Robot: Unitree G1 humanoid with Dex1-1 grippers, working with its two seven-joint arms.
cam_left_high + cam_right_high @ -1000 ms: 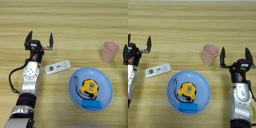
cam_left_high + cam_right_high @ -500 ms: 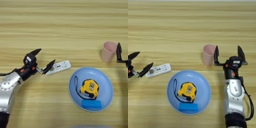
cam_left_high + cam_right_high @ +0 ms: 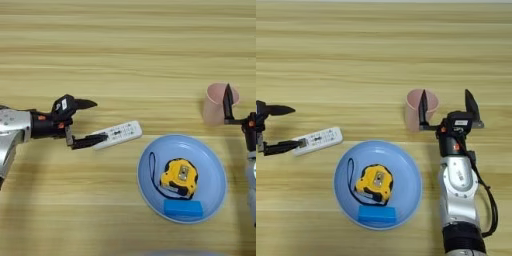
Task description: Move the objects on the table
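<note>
Left end effector lies low over the table, reaching in from the left side, fingers spread wide. One black fingertip sits right at the near end of the white remote; the other points off above it, well clear. The remote lies slanted, just beyond that lower finger, a little way off the upper-left rim of the blue plate.

Over on the right, the right end effector stands upright, also wide open. Its left finger sits in front of the pink cup, touching or nearly so; the right finger stands free on the far side of the wrist. The cup is upright, mostly just left of that end effector, not between the fingers.

On the plate, below and between both end effectors: a yellow tape measure with its black strap, and the blue block lying flat at the near edge.
</note>
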